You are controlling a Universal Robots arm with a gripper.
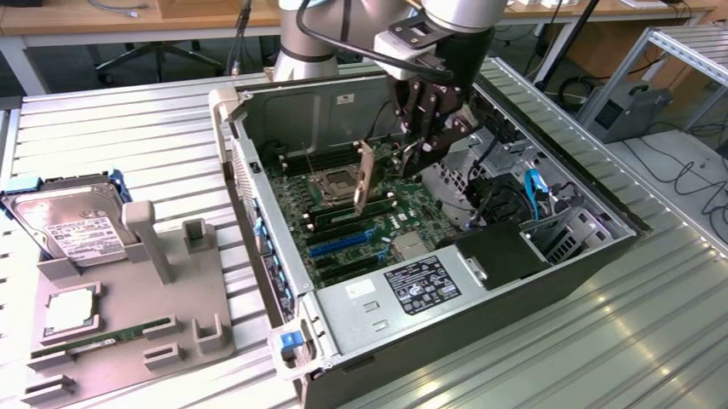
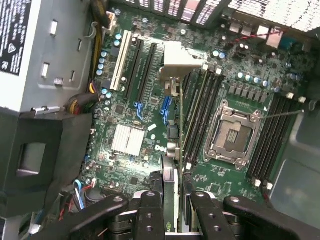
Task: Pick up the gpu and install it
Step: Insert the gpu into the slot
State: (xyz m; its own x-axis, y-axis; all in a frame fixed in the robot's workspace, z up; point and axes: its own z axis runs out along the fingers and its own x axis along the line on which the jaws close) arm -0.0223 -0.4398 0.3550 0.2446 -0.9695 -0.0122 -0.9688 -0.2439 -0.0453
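The open computer case [image 1: 273, 256] lies on its side with the motherboard [image 2: 125, 175] facing up. My gripper [image 1: 418, 152] is inside the case, shut on the gpu [image 1: 366, 176], a thin light tan card held on edge above the board. In the wrist view the gpu [image 2: 171, 150] runs away from my gripper [image 2: 172, 212] as a narrow strip, ending in its silver bracket [image 2: 180, 60]. The card hangs over the strip between the RAM slots [image 2: 200, 110] and the long expansion slots [image 2: 140, 70], clear of the board. The empty CPU socket [image 2: 232, 132] lies beside it.
The power supply [image 1: 421, 283] fills the case's near end, with cables and a black shroud [image 1: 500, 251] at the exterior view's right. Outside, at the exterior view's left, a grey holder [image 1: 125, 315] carries a hard drive [image 1: 74, 223], a CPU [image 1: 71, 311] and a RAM stick [image 1: 102, 338].
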